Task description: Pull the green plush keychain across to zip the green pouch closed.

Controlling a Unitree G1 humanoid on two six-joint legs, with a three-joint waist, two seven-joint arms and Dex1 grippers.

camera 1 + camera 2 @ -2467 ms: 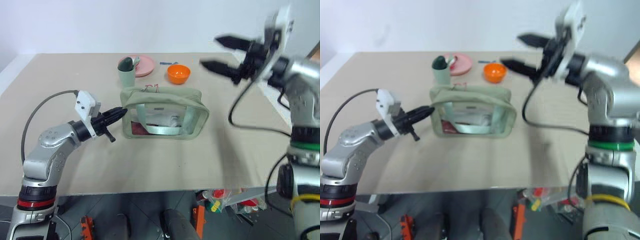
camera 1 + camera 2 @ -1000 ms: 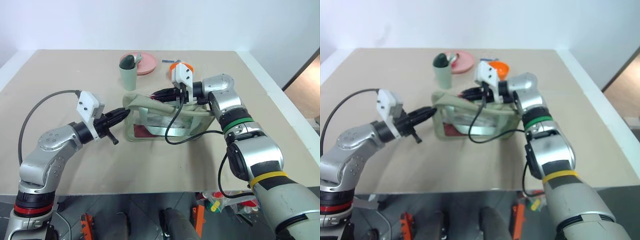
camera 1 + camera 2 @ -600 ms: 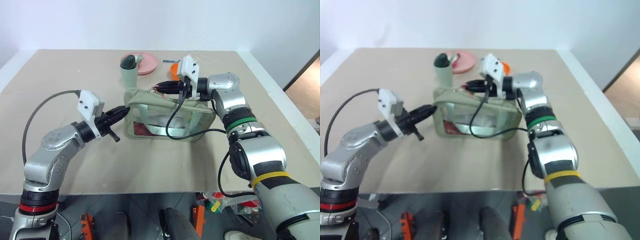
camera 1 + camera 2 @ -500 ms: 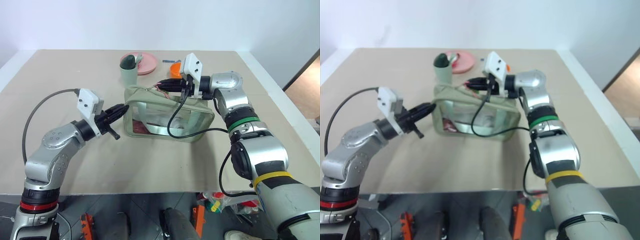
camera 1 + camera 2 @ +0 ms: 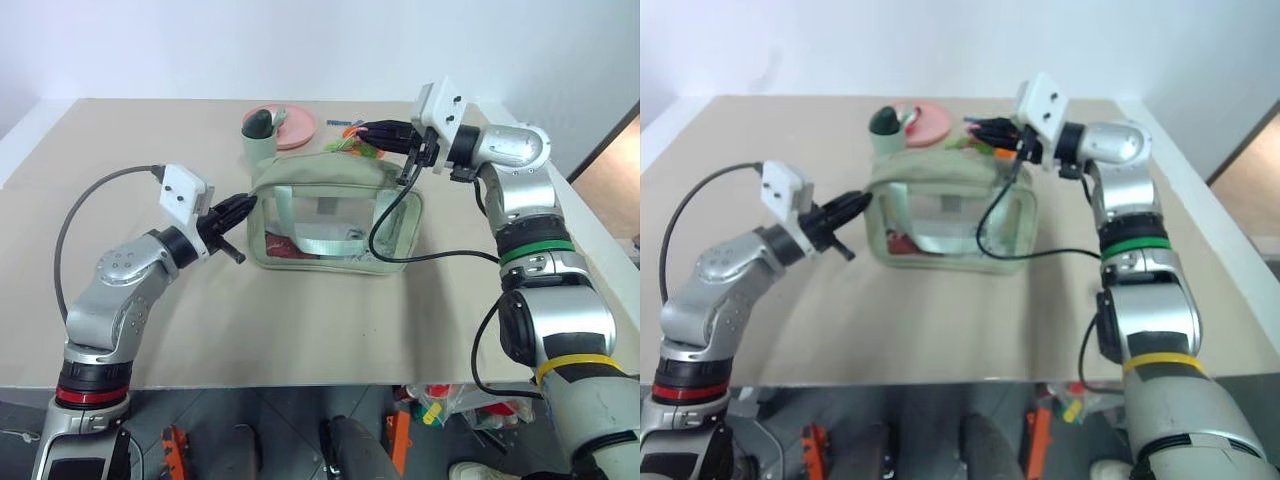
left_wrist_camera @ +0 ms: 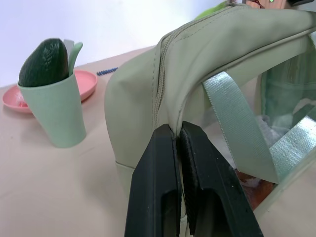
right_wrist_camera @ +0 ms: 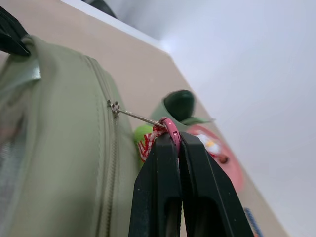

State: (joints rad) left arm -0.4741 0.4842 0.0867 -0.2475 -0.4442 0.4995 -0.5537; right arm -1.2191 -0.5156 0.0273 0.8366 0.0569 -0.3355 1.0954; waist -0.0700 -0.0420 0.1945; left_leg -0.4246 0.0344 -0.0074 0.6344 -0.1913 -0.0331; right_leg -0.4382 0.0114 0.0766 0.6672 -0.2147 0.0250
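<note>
Right gripper pinches the keychain by its pink ring, at the pouch's 1 o'clock corner. Left gripper is clamped on the pouch's 9 o'clock end, mid-table.

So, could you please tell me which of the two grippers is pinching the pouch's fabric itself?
The left gripper: its shut fingers clamp the green pouch at its end, whereas the right gripper holds the keychain's pink ring.

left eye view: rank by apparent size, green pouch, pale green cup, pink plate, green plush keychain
1. green pouch, by far the largest.
2. and 3. pink plate and pale green cup look about alike; the cup hides part of the plate, so unranked.
4. green plush keychain, smallest.
</note>
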